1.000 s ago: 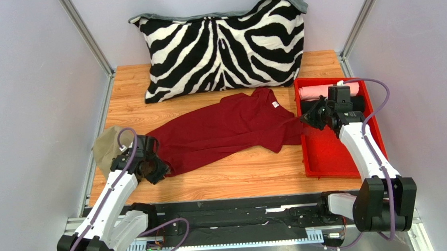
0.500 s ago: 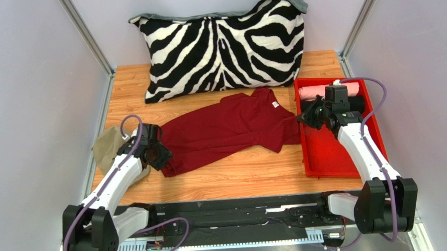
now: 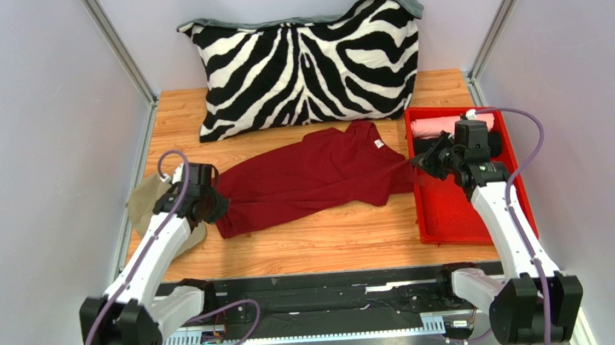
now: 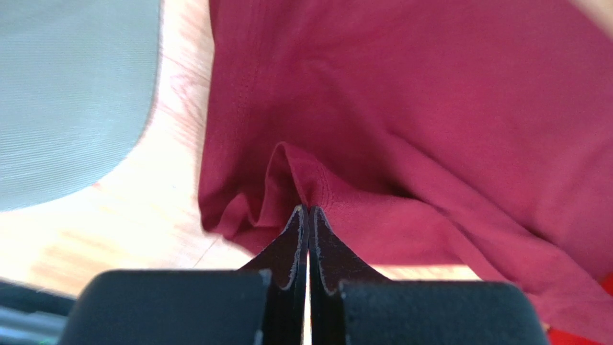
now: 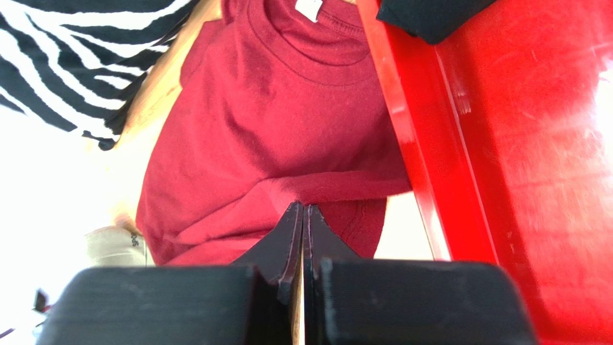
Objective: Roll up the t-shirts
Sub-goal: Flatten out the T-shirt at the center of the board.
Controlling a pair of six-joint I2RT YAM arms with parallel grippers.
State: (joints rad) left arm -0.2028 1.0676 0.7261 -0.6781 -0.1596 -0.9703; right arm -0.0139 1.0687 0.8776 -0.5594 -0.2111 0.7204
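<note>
The maroon t-shirt (image 3: pixel 311 176) lies crumpled across the middle of the wooden table, its white neck label (image 3: pixel 379 143) toward the tray. My left gripper (image 3: pixel 211 207) is shut on a pinched fold at the shirt's left hem; the left wrist view shows the closed tips (image 4: pixel 308 210) biting the cloth (image 4: pixel 432 108). My right gripper (image 3: pixel 417 164) is shut on the shirt's right sleeve edge by the tray's rim, as the right wrist view shows (image 5: pixel 302 207). A pink t-shirt (image 3: pixel 435 125) and a black t-shirt (image 5: pixel 432 14) lie at the tray's far end.
The bright red plastic tray (image 3: pixel 454 210) sits on the table's right side. A zebra-striped pillow (image 3: pixel 306 61) leans against the back wall. A beige cap (image 3: pixel 146 200) lies at the left edge beside my left arm. Grey walls close in both sides.
My left gripper has moved away from the near edge, then shut on the shirt's lower-left hem. The right arm rose slightly, still pinching the sleeve at the tray's rim.
</note>
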